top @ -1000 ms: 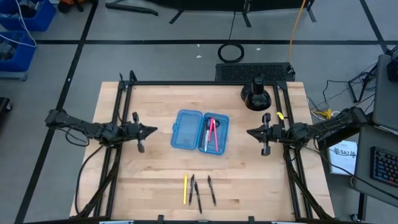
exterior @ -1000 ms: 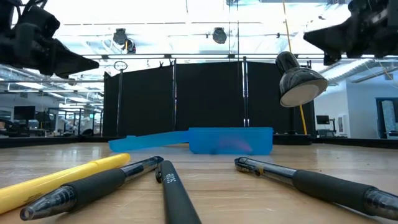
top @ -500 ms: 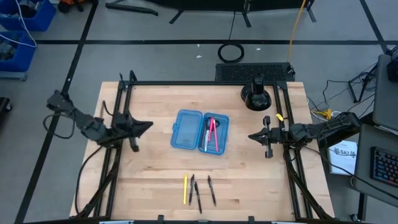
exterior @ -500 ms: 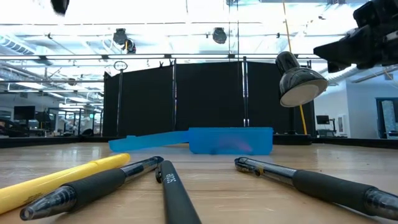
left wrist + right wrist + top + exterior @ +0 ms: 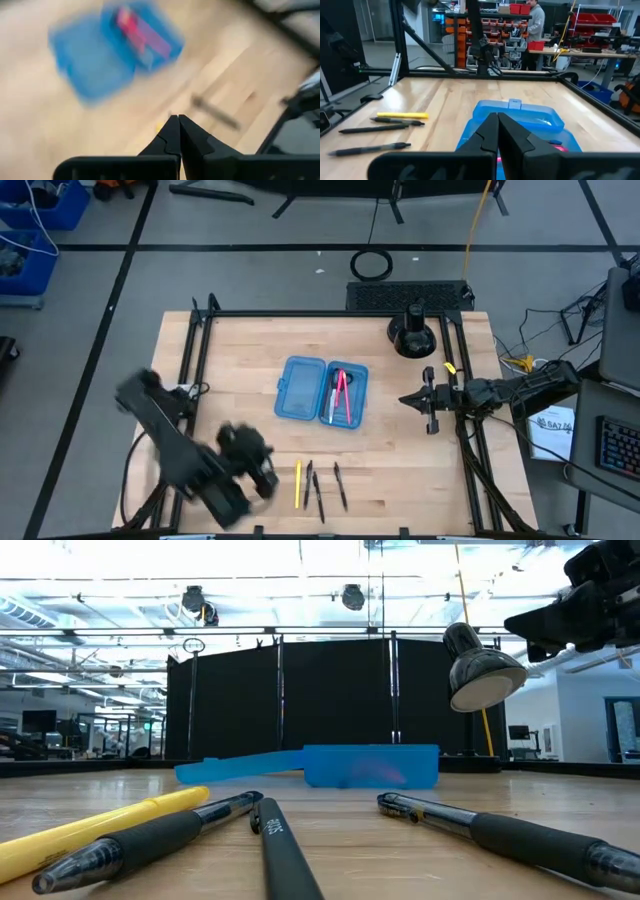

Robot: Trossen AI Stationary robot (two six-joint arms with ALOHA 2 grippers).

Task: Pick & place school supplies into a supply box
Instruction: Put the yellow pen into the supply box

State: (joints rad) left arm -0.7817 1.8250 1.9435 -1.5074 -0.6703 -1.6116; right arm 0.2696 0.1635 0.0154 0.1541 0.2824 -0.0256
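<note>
Swung away from the spot left of the supply box (image 5: 322, 391) toward the table's (image 5: 240, 340) near edge, the left pincer (image 5: 268, 477) now blurred, closed, just left of the yellow pencil (image 5: 298, 484) and gone from the low view.

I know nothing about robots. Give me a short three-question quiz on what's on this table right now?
1. True or false: the blue box lies open.
2. How many writing tools lie loose on the table near its front edge?
3. Which pincer is nearer the loose pens: A) left, B) right?

Key:
1. True; pink supplies show in one half.
2. Four: a yellow pencil and three black pens.
3. A; the left pincer is beside the pencil, and the right pincer hangs at the table's right side. Both are shut.
</note>
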